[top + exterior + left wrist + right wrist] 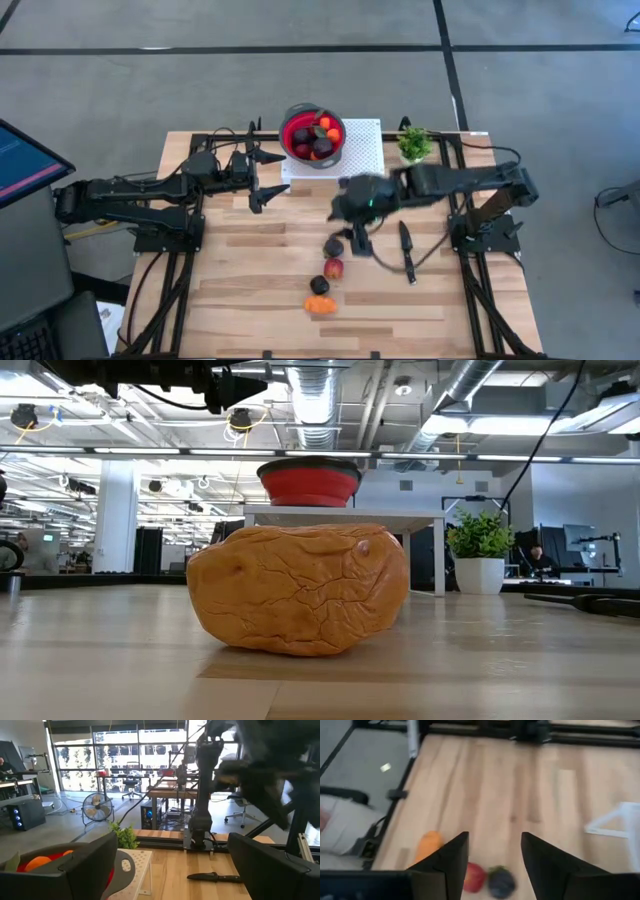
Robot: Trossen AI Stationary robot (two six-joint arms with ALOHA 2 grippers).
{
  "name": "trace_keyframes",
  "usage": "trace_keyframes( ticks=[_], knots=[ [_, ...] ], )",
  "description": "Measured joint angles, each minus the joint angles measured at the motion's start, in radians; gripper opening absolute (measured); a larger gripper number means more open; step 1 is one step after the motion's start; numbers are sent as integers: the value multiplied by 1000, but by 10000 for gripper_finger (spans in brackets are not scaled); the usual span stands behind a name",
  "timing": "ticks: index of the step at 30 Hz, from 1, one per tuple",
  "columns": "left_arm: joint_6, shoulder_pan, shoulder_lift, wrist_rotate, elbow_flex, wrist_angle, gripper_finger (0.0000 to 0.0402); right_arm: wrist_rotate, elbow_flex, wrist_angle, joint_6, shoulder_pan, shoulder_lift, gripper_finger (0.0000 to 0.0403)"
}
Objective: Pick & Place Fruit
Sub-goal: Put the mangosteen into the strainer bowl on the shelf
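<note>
Several toy fruits lie in a row on the table in the high view: a dark plum [333, 247], a red-yellow ball [333, 268], a second plum [319, 286] and the larger orange piece [320, 304]. The orange piece [300, 588] stands large in the middle of the low view. More fruit sits in a red bowl [313, 135] on a white stand. My right gripper [355, 238] is open above the table, just right of the first plum. Its wrist view shows the orange piece [429, 845], the red ball [474, 876] and a plum [501, 881] past the open fingers [494, 837]. My left gripper [272, 176] is open, left of the bowl.
A black-handled knife [406, 250] lies on the table right of the fruit row, close to my right gripper. A small potted plant [414, 145] stands at the far edge beside the white stand [365, 150]. Bare wood stretches across the table's near left.
</note>
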Motion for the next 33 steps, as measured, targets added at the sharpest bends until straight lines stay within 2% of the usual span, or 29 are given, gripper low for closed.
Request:
trace_keyframes(
  ticks=[6, 10, 15, 21, 27, 33],
  knots=[
    [0, 0, 0, 0, 0, 7, 374, 0, -1, -8, 77, 82, 106, 165],
    [0, 0, 0, 0, 0, 10, 374, 4, 0, -4, 215, 81, 182, 168],
    [0, 0, 0, 0, 0, 15, 374, 8, 0, -45, 405, 39, 283, 198],
    [0, 0, 0, 0, 0, 15, 374, -1, 0, -162, 555, -15, 394, 252],
    [0, 0, 0, 0, 0, 17, 374, -55, 0, -151, 613, -50, 467, 270],
    [0, 0, 0, 0, 0, 21, 374, -47, 0, -152, 623, -57, 472, 271]
  ],
)
